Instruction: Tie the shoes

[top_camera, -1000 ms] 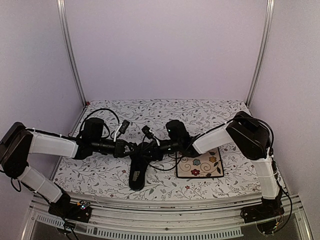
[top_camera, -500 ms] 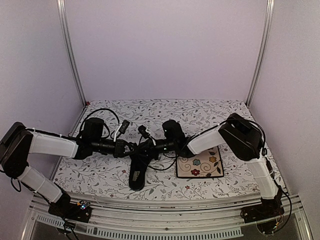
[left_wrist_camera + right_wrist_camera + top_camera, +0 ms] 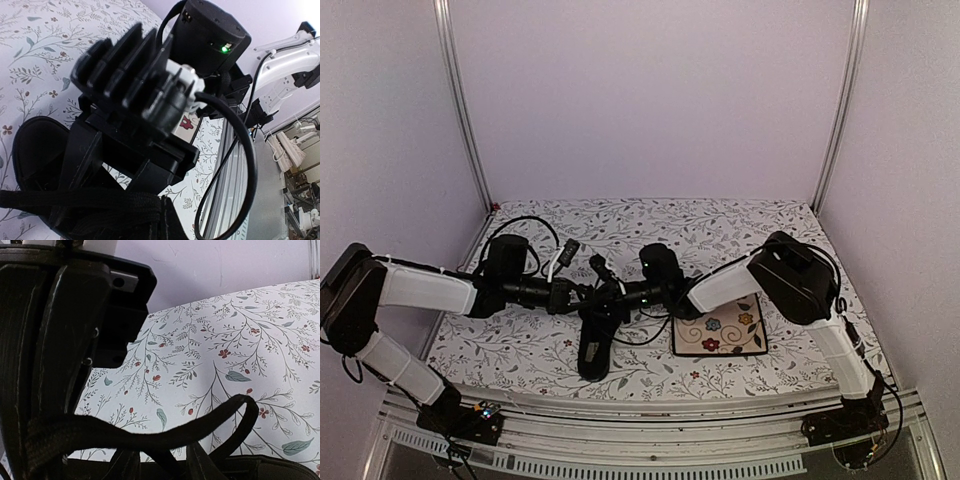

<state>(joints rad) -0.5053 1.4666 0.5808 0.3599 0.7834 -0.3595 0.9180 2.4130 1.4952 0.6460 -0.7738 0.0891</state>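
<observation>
Starting at the near edge, the shoe (image 3: 592,348) lies on the flowered table (image 3: 510,350). It runs lengthwise from near to far, one end close to the front edge and the other under the grippers. Just to its right, apart from it, sits a square mat (image 3: 720,330). Above the shoe's far half the two arms meet from either side, with the left gripper (image 3: 582,293) and the right gripper (image 3: 608,296) almost touching. The left one is fully closed, and its wrist view shows a lace (image 3: 75,200) stretched right at the lens, apparently pinched there. The right one's jaws stand a little apart, not yet clamped on a lace that leaves its finger (image 3: 30,365) and arcs over the shoe in a loop. Beyond lie more of the table and the pale back wall (image 3: 650,100).
</observation>
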